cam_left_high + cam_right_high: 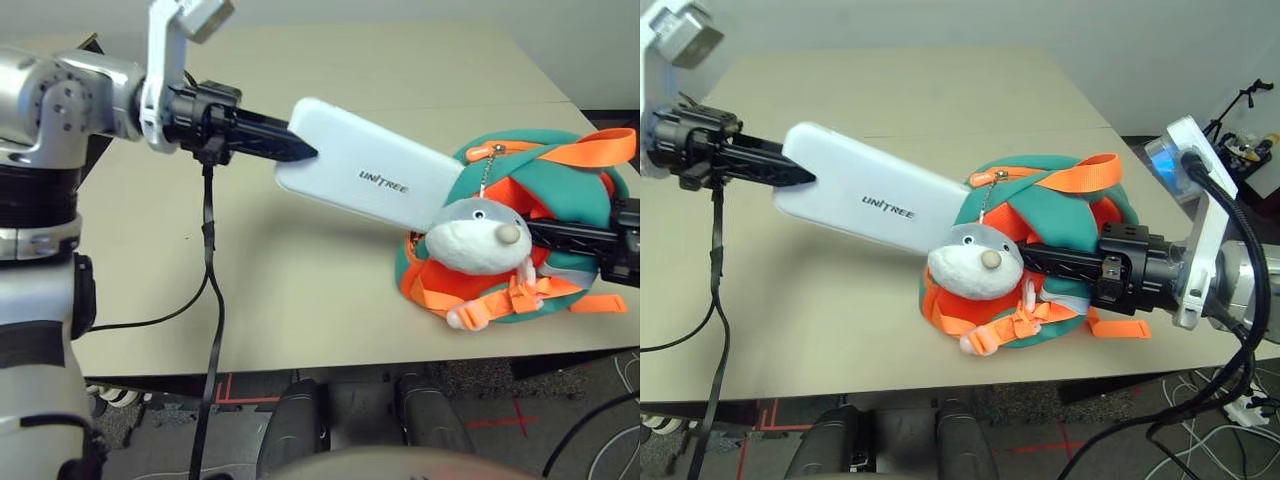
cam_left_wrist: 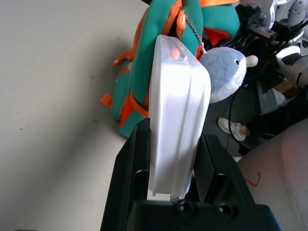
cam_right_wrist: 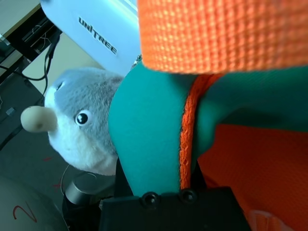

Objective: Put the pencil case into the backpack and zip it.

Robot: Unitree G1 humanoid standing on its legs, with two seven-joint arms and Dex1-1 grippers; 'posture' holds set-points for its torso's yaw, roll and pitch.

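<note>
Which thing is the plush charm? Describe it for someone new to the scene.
On the table, find the teal backpack with orange straps. The charm hangs from a chain on its front. It's the only thing with a face: grey top, white muzzle, round beige nose.

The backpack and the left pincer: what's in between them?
The white pencil case spans that stretch, from the left pincer to the teal backpack, as the left eye view shows.
</note>
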